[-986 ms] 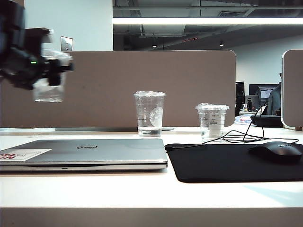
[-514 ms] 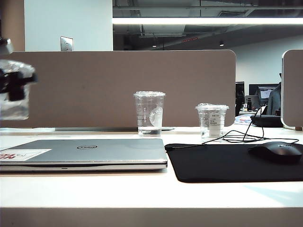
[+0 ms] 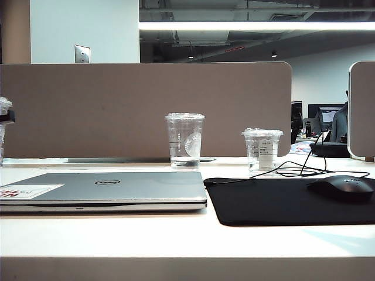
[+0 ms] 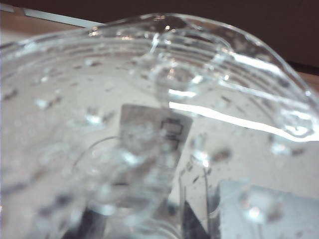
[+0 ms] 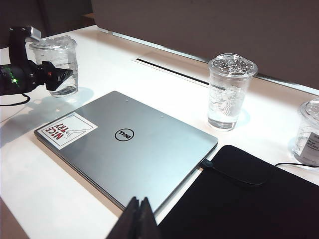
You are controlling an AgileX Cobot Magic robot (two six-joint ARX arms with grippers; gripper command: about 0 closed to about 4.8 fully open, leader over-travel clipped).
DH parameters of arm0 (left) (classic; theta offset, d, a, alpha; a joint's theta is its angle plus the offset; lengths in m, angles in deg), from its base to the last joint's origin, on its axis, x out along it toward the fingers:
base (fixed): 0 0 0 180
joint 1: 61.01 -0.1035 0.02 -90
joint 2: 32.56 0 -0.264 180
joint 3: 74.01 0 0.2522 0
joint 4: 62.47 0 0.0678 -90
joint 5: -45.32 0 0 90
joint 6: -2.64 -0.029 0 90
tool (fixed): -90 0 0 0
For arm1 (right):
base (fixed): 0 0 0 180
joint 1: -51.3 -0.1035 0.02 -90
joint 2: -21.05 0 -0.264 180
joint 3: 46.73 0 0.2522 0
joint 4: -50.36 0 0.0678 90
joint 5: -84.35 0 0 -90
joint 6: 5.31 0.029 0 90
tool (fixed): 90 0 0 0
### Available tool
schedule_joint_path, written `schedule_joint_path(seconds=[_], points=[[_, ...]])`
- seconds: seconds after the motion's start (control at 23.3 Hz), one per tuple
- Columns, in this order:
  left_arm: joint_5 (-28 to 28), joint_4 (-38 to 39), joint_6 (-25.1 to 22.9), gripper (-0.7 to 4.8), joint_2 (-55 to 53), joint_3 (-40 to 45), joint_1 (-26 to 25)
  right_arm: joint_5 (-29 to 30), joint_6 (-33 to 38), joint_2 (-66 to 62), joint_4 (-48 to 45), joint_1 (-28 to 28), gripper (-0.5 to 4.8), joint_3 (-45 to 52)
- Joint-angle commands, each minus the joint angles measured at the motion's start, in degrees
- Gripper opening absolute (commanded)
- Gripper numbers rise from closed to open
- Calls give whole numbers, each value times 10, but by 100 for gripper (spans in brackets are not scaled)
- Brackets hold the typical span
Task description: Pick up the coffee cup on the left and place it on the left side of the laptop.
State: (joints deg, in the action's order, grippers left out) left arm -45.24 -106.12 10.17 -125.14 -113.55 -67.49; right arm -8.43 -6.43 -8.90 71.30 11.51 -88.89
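Three cups [image 5: 228, 92] on white desk [image 3: 176, 234]; beige partition [image 3: 146, 108] behind.

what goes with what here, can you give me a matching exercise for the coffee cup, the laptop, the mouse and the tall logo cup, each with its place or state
Things:
1. coffee cup
2. laptop
3. mouse
4. tall logo cup

Place or state:
A. lies on the black mouse mat
B. stands untouched on the table behind the laptop
C. lid closed, flat on the table
D. held by the left gripper, just past the laptop's sticker end

Pairs: 1-D, 2-C, 3-A, 4-B

The right gripper is shut, held back short of the laptop.
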Motion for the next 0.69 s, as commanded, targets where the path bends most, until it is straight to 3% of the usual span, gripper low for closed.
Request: schedule_joint_path(seconds=[0.04,0.26,0.69], points=[[23,-18,-2,184,0,-1,0,2,0,2,-12,0,-3,-4],[23,-24,-16,184,-5,-1,-1,2,0,2,-12,0,-3,-4],[32,-105,-15,187,-80,-1,-2,2,0,2,-10,0,-4,-4]])
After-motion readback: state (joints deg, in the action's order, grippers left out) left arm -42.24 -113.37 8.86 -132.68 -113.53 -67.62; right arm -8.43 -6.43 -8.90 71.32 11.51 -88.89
